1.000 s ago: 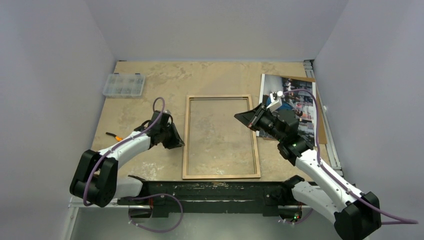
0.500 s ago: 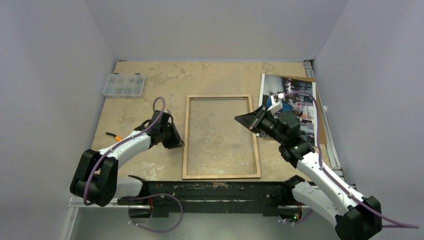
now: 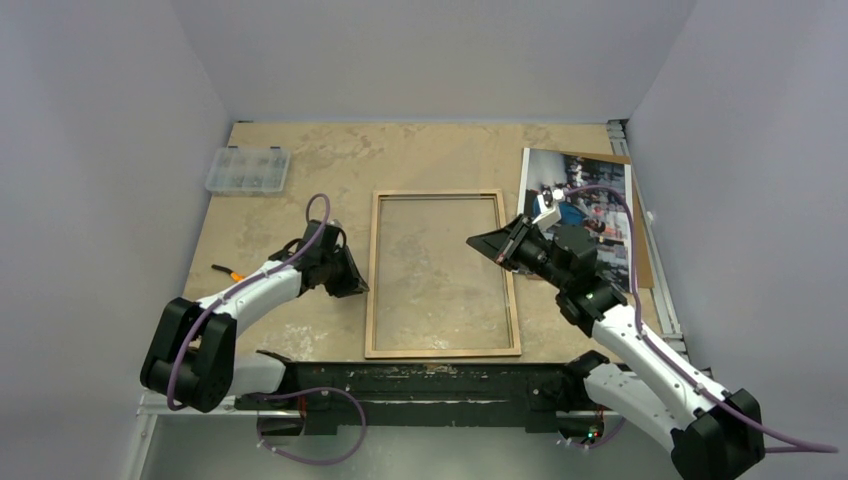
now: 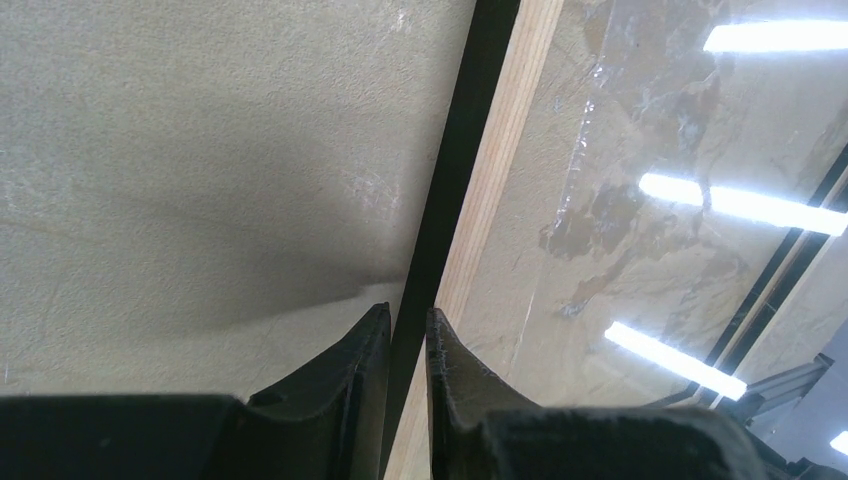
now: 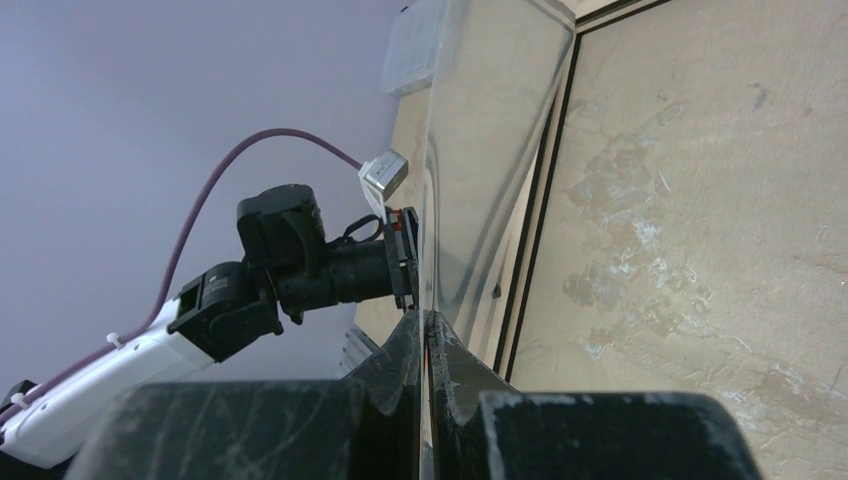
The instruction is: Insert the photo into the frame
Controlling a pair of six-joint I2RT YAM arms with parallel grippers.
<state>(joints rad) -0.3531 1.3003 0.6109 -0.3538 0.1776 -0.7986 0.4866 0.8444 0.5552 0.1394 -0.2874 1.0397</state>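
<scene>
Your left gripper is down at the left rail of the frame, about midway along it; in the left wrist view its nearly shut fingertips rest against the rail's black outer edge, not clamped around it. The frame lies flat in the middle of the table, tan wood back upward, its long sides running from the near edge toward the far edge.

Your right gripper hangs over the frame's right rail, toward the far end of it; its jaws are pressed together on a clear sheet; from the right wrist you see that sheet rising edge-on from the fingertips and bowing as it goes up. The left wrist view shows the same glossy sheet inside the frame, throwing back strips of ceiling light.

The photo is not in the frame; it lies face up near the far right corner of the table, well apart from the frame's opening, resting on a brown backing board that shows past its right side; your right arm and its purple cable cross over part of the print.

A clear plastic box sits near the far left corner; a small tool with an orange part lies by the left edge, beside your left arm.
</scene>
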